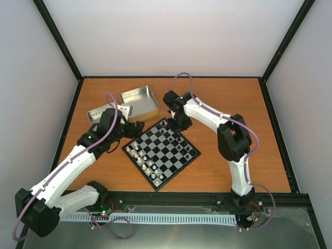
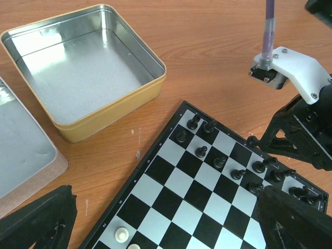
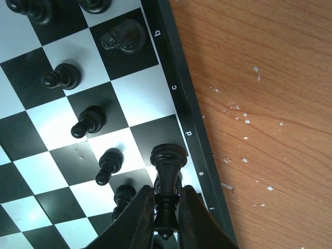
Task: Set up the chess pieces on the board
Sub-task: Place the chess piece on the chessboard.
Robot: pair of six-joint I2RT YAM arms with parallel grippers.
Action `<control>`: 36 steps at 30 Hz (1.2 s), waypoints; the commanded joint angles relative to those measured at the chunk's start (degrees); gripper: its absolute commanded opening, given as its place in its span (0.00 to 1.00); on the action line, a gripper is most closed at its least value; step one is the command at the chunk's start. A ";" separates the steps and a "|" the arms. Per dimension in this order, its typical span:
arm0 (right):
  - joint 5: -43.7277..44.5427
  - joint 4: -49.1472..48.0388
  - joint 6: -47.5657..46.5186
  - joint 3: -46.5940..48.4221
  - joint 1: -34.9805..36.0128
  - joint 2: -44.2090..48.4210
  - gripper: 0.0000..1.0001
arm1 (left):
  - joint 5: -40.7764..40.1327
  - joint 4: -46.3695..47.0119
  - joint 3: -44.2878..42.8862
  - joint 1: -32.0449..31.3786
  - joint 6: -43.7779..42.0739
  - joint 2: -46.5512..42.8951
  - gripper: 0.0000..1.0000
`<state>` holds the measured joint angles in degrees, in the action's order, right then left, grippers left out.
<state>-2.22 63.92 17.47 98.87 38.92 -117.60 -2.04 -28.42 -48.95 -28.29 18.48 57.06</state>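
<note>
Right pincer clamped on a tall black piece above the board's edge row, near d–e. Left pincer gapes empty by the board's corner. My worry: a skewed descent topples adjacent pawns or lands off-square.

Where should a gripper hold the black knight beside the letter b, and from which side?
Probably from straight above, closing on the upper body of the black knight: it stands upright, and a pawn and another piece stand close, so a low sideways approach would likely knock them.
</note>
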 commanded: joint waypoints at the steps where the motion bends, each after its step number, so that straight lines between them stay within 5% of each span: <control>1: 0.92 5.37 -1.71 4.23 0.61 -2.86 0.12 | -2.05 0.16 0.56 0.34 -1.49 -2.27 0.96; 24: 3.19 11.05 -5.26 11.86 2.39 -10.41 0.13 | -2.00 0.21 1.03 0.34 -1.56 -3.17 0.96; 36: 2.85 11.45 -4.75 11.80 2.66 -10.96 0.21 | -2.27 0.12 1.23 0.34 -1.78 -3.48 0.97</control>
<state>0.40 74.15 12.86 109.19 40.95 -127.68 -3.51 -28.42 -47.46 -28.29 18.22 54.70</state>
